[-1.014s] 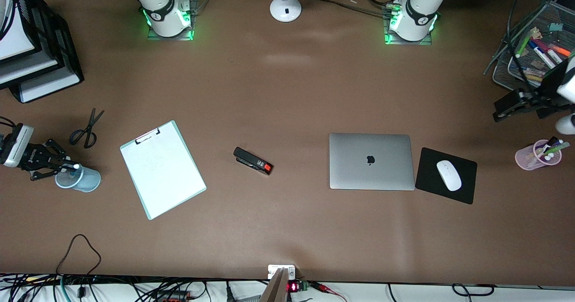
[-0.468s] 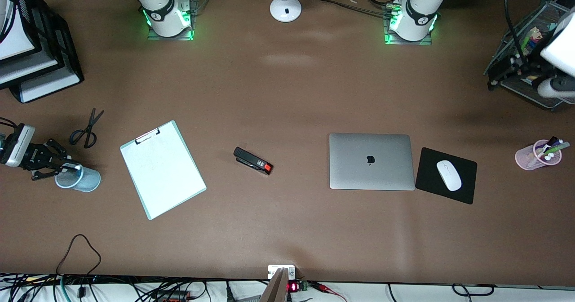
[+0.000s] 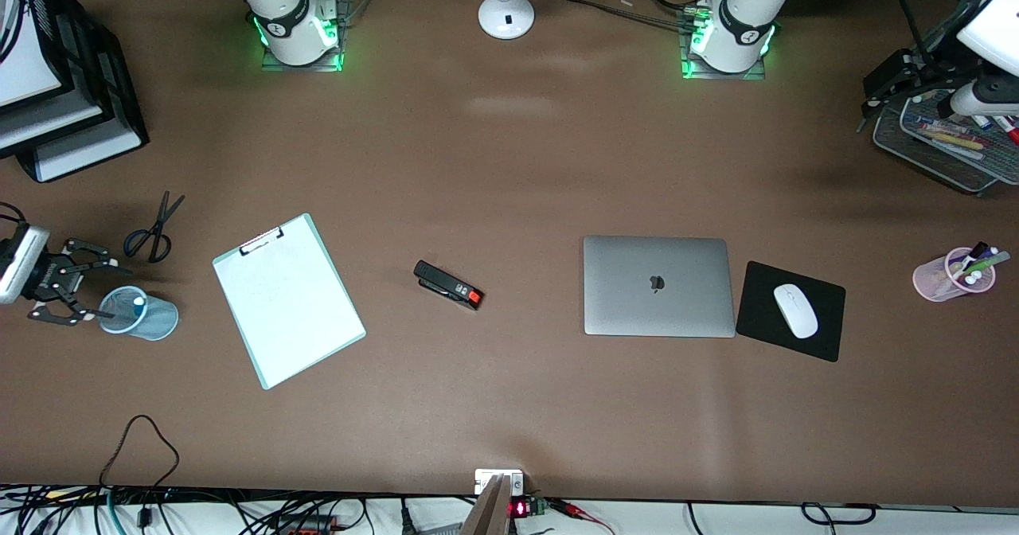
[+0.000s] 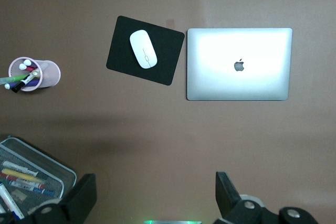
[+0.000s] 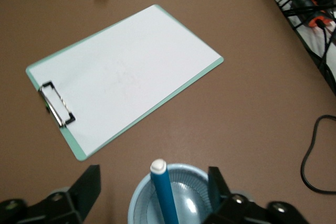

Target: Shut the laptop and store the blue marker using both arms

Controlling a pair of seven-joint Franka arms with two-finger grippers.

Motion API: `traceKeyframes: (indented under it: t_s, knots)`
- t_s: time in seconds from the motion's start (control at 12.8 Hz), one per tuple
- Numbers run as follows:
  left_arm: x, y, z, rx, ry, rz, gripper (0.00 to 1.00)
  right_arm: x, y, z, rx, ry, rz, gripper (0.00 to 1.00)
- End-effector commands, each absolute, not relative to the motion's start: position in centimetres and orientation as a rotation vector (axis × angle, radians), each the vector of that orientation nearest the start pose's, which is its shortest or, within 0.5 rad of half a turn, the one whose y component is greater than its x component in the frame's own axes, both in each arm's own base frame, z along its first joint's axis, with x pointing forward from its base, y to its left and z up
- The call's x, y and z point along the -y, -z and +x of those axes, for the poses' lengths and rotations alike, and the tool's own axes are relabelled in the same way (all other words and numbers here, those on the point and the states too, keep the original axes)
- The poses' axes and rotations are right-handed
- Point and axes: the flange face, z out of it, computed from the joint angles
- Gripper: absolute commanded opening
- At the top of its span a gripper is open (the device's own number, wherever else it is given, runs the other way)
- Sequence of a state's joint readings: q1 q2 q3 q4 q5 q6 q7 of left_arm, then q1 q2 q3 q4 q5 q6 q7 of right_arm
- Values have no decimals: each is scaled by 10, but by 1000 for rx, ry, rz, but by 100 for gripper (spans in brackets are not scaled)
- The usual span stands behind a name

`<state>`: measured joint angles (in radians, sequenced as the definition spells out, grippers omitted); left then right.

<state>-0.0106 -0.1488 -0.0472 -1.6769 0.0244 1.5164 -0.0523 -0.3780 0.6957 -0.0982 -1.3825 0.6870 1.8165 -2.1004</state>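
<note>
The laptop (image 3: 658, 286) lies shut on the table, silver lid up with its dark logo, and also shows in the left wrist view (image 4: 239, 64). The blue marker (image 5: 164, 195) stands white end up in a light blue cup (image 3: 147, 324) at the right arm's end of the table. My right gripper (image 3: 109, 288) is open beside that cup. Its fingers (image 5: 86, 182) stand on either side of the marker without touching it. My left gripper (image 3: 884, 89) hangs open and empty, high over the table by a mesh tray (image 3: 939, 145).
A clipboard (image 3: 288, 300) and a stapler (image 3: 448, 284) lie between the cup and the laptop, and scissors lie near the cup. A black mouse pad (image 3: 824, 336) with a white mouse (image 3: 795, 310) lies beside the laptop. A pink pen cup (image 3: 954, 274) stands at the left arm's end.
My right gripper has opened, let go of the blue marker in the cup and drawn back a little. My left gripper has swung from near the pink cup toward the mesh tray.
</note>
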Motion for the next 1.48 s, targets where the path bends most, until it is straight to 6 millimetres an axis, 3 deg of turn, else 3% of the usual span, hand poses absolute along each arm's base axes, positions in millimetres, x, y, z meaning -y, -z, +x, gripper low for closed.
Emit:
traceKeyframes:
  t_s: [0.0,0.23,0.62,0.94,1.17,1.4]
  knots:
    - [28,-648,496,-40,15,-3136,100,220,-365,665,1624,549,-2179,100]
    - [23,-645,502,-26,17,-3140,100,168,-420,669,1538,455,-2296,100]
    - [30,-635,513,-47,55,-3147,100,90,-478,658,1349,320,-2487,100]
    - [36,-637,512,-57,54,-3176,100,47,-497,650,977,159,-2707,100]
    - [38,-638,510,-67,46,-3180,100,27,-495,642,567,-5,-2798,100]
    - [40,-637,508,-80,24,-3177,100,7,-501,634,473,-118,-2924,100]
